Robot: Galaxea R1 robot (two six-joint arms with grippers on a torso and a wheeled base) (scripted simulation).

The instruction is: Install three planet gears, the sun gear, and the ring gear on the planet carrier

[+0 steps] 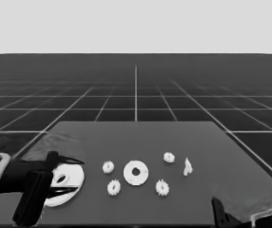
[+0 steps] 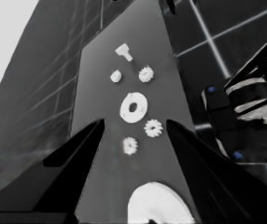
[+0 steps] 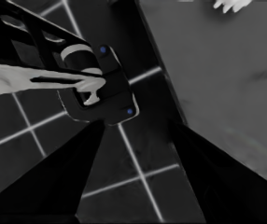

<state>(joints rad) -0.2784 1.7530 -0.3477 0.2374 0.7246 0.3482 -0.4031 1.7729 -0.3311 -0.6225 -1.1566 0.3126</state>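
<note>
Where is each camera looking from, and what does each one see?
Head view: from up high, down across the table toward the horizon; left gripper over the larger round part, right arm at the lower right corner.
Left wrist view: on the left arm, looking along the table; its jaws open, framing the smaller round part and gears.
Right wrist view: on the right arm, facing a table corner and floor grid; its jaws open.
Shared: head and left wrist both show the smaller round part, four gears and the thin white piece.
</note>
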